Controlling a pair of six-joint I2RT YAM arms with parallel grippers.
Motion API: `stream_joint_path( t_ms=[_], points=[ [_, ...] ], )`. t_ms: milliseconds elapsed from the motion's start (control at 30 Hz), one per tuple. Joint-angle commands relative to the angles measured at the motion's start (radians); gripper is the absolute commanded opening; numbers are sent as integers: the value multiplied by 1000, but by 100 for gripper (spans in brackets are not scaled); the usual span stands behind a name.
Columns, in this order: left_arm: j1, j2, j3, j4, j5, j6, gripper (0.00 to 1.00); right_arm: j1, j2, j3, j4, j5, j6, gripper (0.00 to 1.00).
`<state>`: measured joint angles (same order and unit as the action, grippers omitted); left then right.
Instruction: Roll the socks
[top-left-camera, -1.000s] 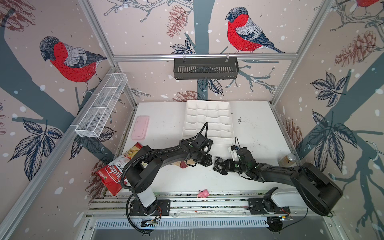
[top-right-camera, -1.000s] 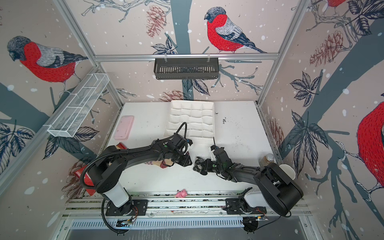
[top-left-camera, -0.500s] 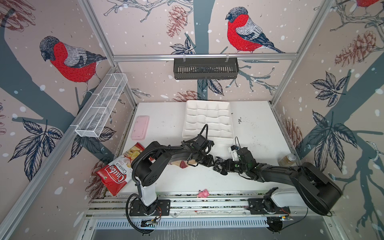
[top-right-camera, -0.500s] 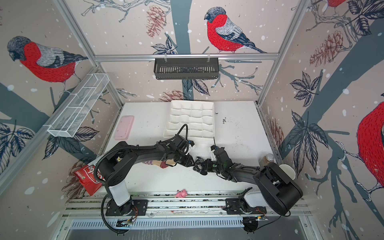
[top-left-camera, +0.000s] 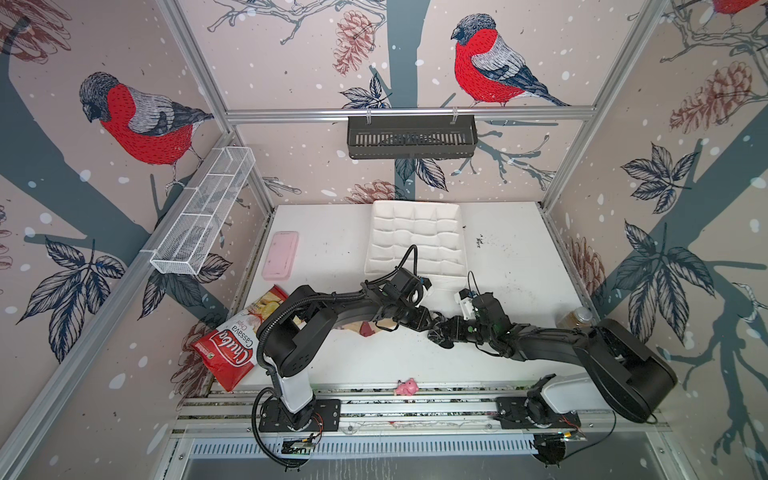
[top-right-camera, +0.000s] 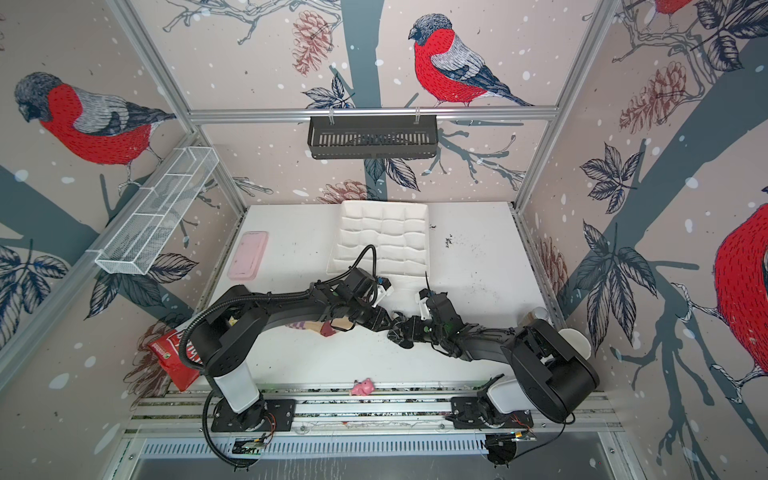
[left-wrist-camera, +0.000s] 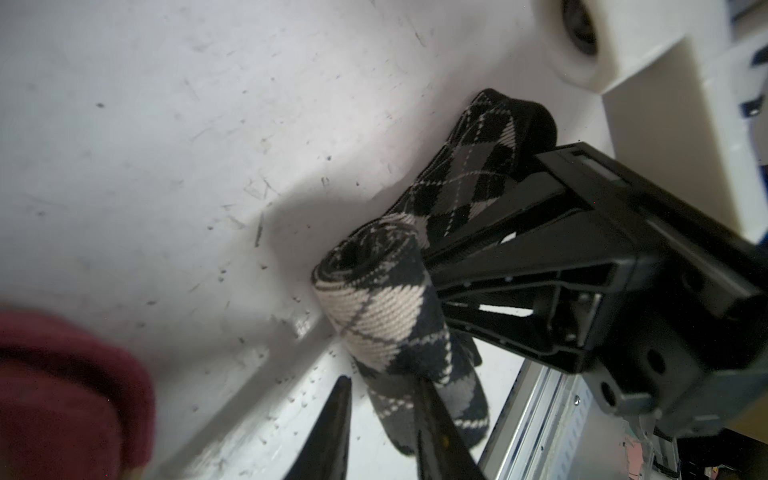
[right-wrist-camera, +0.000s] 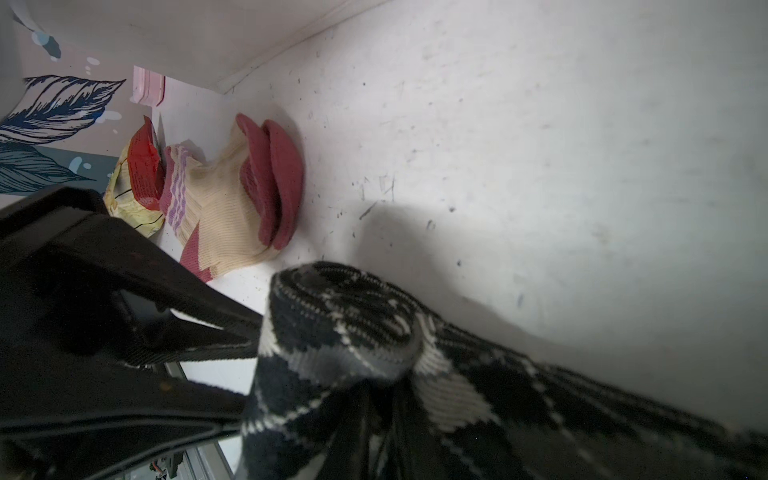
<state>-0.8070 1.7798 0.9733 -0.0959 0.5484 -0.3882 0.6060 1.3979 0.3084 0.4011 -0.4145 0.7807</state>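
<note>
Both hands meet mid-desk (top-left-camera: 519, 257), the right hand (top-left-camera: 441, 330) pinching the half-rolled argyle sock (left-wrist-camera: 390, 316) and the left hand part open at its rolled end, while the tan sock (right-wrist-camera: 232, 208) lies beside the left arm.

Argyle sock (left-wrist-camera: 382, 316) part-rolled on white table (left-wrist-camera: 166, 124), R claw (left-wrist-camera: 478, 266) gripping it, maroon fabric (left-wrist-camera: 62, 395) blurred nearby

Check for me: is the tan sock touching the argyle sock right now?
Apart. The right wrist view shows bare white table between the tan sock and the rolled argyle sock.
</note>
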Motion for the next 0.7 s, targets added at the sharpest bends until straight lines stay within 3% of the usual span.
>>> stream_joint_path(
  t_ms=[0,367,500,567,667],
  points=[
    [-11,14,19,26,38,3,28,1,4,3,-96,13,-21,15],
    [-53,93,101,43,64,-6,27,-4,31,17,-119,-11,-43,26],
    [-65,116,138,-2,38,6,27,-5,52,32,-145,-31,-63,40],
    [-72,131,156,-30,27,12,26,-5,57,41,-157,-41,-73,40],
    [-86,135,176,-59,10,18,25,-4,63,44,-148,-79,-80,32]
  ],
)
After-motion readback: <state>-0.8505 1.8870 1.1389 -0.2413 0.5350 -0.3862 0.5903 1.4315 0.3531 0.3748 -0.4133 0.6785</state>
